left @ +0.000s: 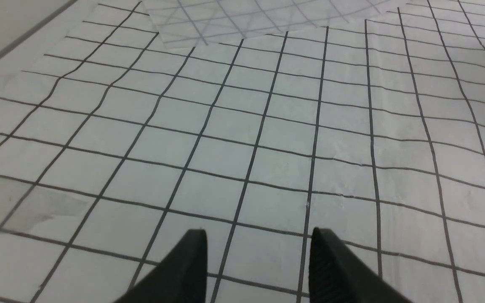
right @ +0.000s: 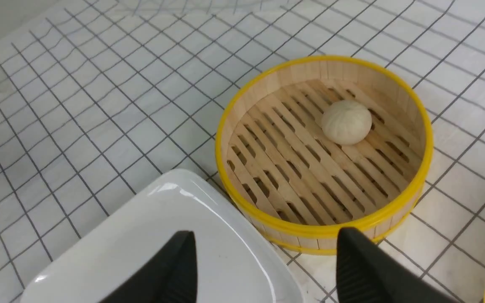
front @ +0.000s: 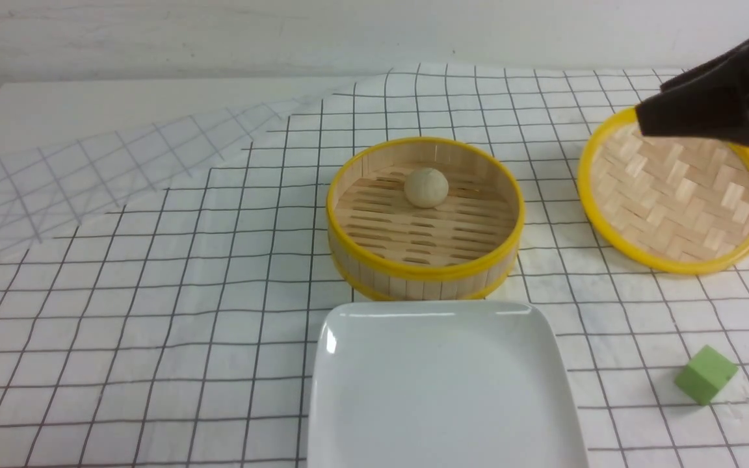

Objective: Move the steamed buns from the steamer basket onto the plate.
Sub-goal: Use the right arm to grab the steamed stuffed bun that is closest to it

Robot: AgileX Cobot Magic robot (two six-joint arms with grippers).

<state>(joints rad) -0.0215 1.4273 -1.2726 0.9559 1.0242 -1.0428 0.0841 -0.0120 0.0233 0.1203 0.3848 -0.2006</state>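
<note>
woven bamboo lid point(front: 677, 198), yellow-rimmed, at my two o'clock; green cube point(front: 706, 375), four o'clock. one steamed bun point(front: 426, 188), inside bamboo steamer basket point(front: 424, 272) toward twelve, left of my right gripper point(right: 266, 252), spread, pinching nothing.

The tool point(right: 266, 265) has matte black, bluntly tapered fingers point(right: 179, 265).

Scene bright; we get glare on the plate's point(front: 446, 390) far corners, soft blur on foreground fingertips point(right: 183, 261).
</note>
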